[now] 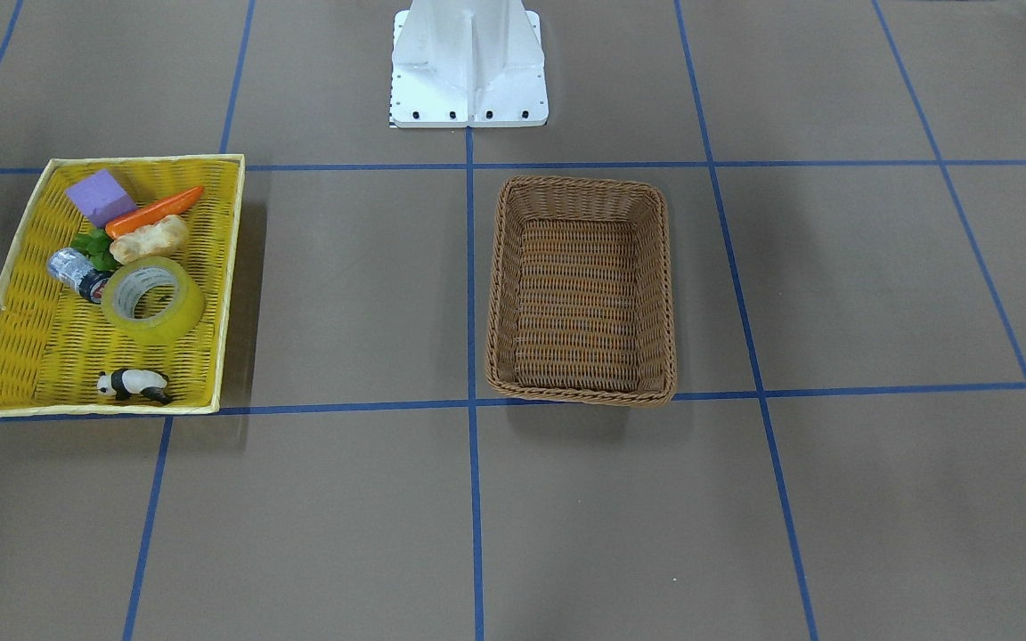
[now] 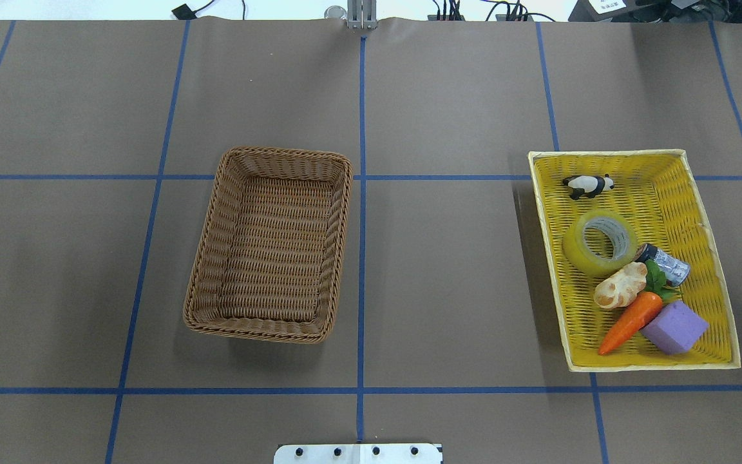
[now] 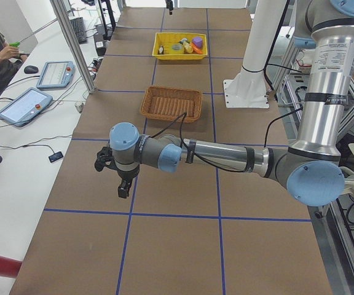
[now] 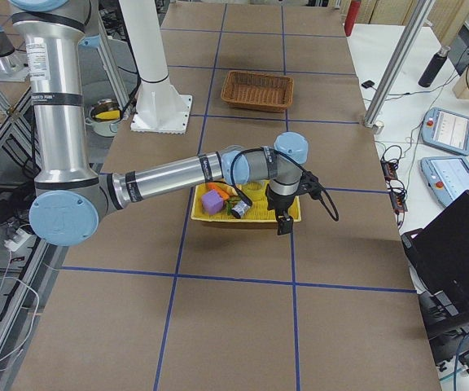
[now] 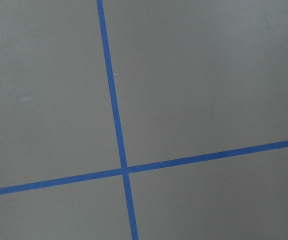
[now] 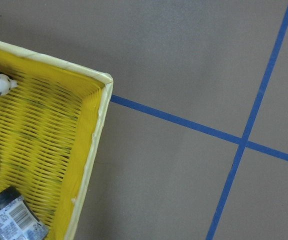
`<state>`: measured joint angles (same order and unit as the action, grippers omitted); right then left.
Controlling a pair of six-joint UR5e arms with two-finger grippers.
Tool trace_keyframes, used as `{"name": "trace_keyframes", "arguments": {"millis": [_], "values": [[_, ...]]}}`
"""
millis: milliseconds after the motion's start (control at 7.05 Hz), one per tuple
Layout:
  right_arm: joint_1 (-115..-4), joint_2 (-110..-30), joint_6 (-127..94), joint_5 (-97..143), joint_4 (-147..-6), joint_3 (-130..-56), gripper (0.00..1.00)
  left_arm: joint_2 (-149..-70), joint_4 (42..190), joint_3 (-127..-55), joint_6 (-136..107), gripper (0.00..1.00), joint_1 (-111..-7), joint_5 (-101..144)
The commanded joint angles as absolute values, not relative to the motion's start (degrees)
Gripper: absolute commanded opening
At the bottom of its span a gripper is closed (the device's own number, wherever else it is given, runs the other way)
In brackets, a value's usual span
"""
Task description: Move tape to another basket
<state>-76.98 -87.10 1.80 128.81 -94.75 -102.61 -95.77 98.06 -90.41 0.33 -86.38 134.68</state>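
Brown table (image 2: 448,258), tape (image 2: 578,252) overhead in yellow tray (image 2: 699,212); arms (image 3: 226,155) only side-on.

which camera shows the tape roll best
Exterior front-facing: the tape lies large and unblocked in the yellow tray, core showing. Overhead is nearly as clear. Exterior left shows it tiny; in exterior right the right arm largely blocks it. Wrist views show no clear tape.

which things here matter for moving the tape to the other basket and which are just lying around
For the job: tape, brown basket, yellow tray holding the tape.
Just lying about: toy panda, small can, bread, carrot, purple block.
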Motion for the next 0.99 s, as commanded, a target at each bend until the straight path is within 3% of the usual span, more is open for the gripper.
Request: {"name": "trace_keyframes", "arguments": {"millis": [0, 852], "values": [[-76.99, -87.10, 1.67, 128.41, -94.75, -103.00, 1.00, -93.54, 97.38, -91.66, 2.73, 0.98, -86.31, 134.56], [-76.90, -87.19, 1.58, 128.67, -94.75, -102.92, 1.00, -90.97, 101.43, -91.93, 2.90, 0.98, -86.13, 135.26]]}}
